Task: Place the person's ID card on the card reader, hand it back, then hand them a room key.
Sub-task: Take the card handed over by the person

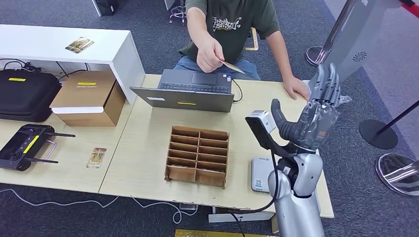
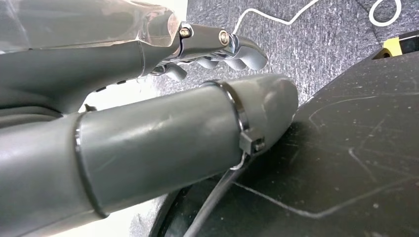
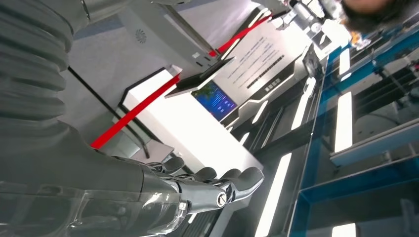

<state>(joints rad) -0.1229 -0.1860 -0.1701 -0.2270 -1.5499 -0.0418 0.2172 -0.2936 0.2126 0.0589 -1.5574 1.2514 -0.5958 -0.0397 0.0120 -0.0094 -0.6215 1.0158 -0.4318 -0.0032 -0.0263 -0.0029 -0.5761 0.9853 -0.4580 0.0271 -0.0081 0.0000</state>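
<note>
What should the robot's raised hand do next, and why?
Probably ease the right hand forward and left, toward the ID card that the person's hand holds out over the laptop. The robot's hand is raised, fingers spread and holding nothing, well apart from the card, so it likely has to close that gap before it can take the card.

Olive shirt (image 1: 232, 22) (white print), grey laptop (image 1: 190, 89), brown cardboard organizer (image 1: 197, 155), pale wood table (image 1: 143, 148).

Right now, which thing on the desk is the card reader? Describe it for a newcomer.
On the light wooden desk, find the brown cardboard divider box in the middle. The card reader lies flat just right of it, by the robot's raised right hand: a small white slab with a QR sticker.
</note>
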